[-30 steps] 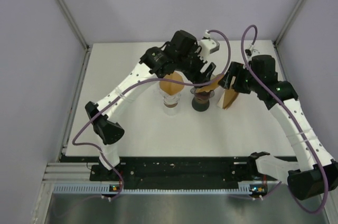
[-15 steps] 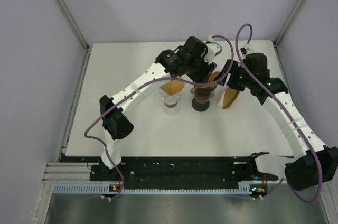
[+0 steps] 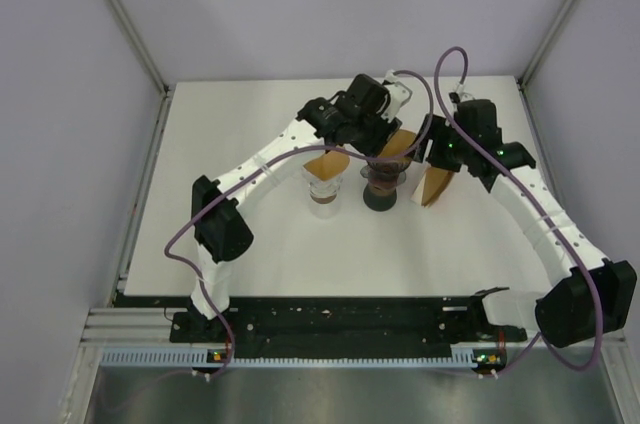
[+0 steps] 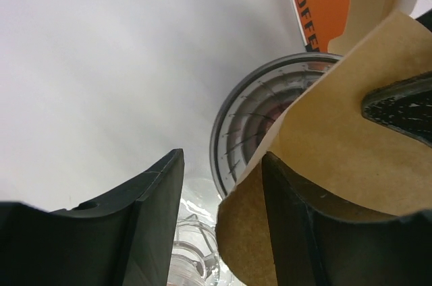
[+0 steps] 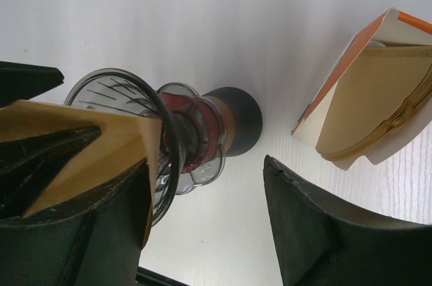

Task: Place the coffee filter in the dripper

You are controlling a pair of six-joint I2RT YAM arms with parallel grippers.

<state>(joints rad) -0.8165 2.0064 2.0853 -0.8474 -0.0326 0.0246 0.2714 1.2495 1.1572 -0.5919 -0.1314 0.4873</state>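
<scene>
**mika:** so where's the filter at?

**dov:** The filter (image 4: 337,158) is right at the mouth of the dripper (image 5: 196,141). It's a brown paper cone with one end poking in past the rim and most of it sticking out to one side. From the left wrist cam it hides roughly half the mouth. Can't tell how deep it's seated. The dripper is clear glass on a dark base, standing upright on the bench (image 3: 330,244).

**mika:** has either claw got hold of it?

**dov:** Doesn't look like it. The left claw (image 4: 223,158) has its fingers well apart, and you can see bench through the gap. The paper lies against one finger with just an edge peeking into the gap, not pinched. The right claw (image 5: 206,161) is spread too, with the dripper's stem beyond the tips of its fingers and the filter resting along the top of one of them. Whether that finger touches the rim, no idea. In each wrist view a dark finger from the other arm lies across the paper, so both claws are crowded in at the rim.

**mika:** other containers?

**dov:** There's an orange box (image 3: 433,186) just right of the dripper, open, with a stack of spares (image 5: 371,90) inside. On the dripper's left is a glass (image 3: 325,192) with something brown (image 3: 330,159) in its top. Could be paper, can't say.
</scene>
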